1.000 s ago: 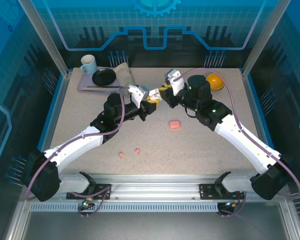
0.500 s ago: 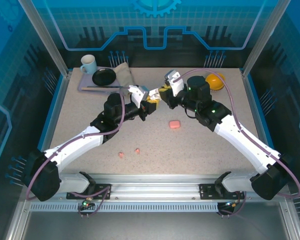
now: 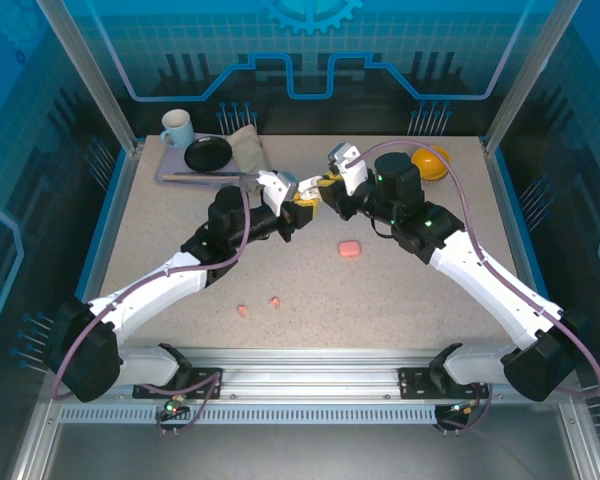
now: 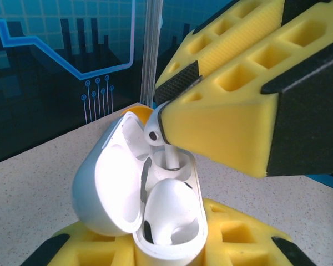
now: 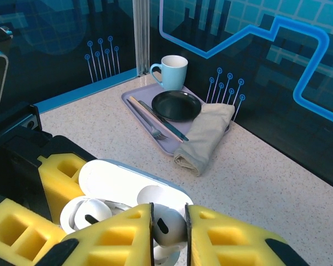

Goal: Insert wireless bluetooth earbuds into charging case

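Left jaws clamp one white case (image 4: 108, 185), right jaws pinch one white earbud (image 5: 165, 228), two small pink bits (image 3: 242, 309) loose

Barely anything moves here: the right gripper (image 3: 320, 186) creeps a touch left toward the left gripper (image 3: 302, 204), so in the overhead view their yellow fingers end up closer together than a second ago. That brings the white earbud (image 5: 165, 227) it's pinching closer in over the case (image 4: 167, 224) the left one grips. The right arm (image 3: 480, 270) shifts slightly along with it.
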